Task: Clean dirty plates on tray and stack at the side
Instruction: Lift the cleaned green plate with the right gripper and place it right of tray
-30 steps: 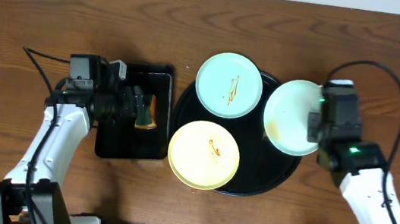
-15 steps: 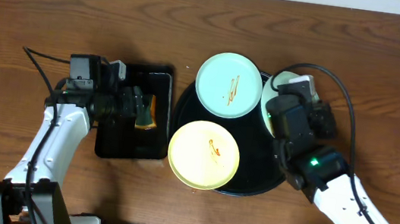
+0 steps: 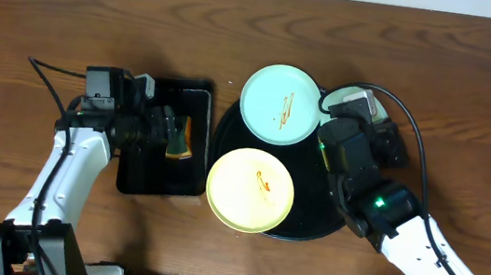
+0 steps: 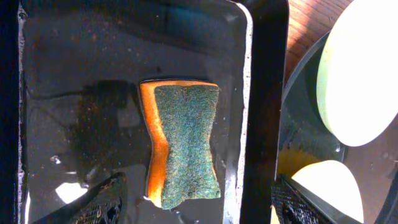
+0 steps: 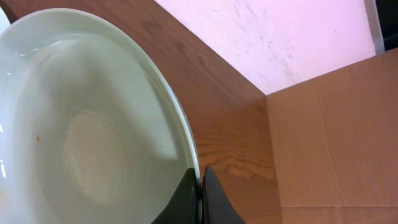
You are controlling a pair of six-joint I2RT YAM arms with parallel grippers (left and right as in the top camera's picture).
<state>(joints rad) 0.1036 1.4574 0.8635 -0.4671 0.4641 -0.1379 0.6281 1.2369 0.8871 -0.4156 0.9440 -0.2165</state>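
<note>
The round black tray holds a mint-blue plate with an orange smear and a pale yellow plate with a smear. My right gripper is shut on the rim of a second mint-blue plate, held tilted above the tray's right side. In the overhead view only a sliver of that plate shows behind the right arm. My left gripper is open above the rectangular tray, its fingers either side of the sponge.
A rectangular black tray left of the round tray holds the orange-and-green sponge. Bare wood tabletop lies to the right. A cardboard box shows in the right wrist view.
My right arm has swung left and tilted the mint-blue plate up on edge over the tray, so the arm now hides most of it. The left arm has not moved.
</note>
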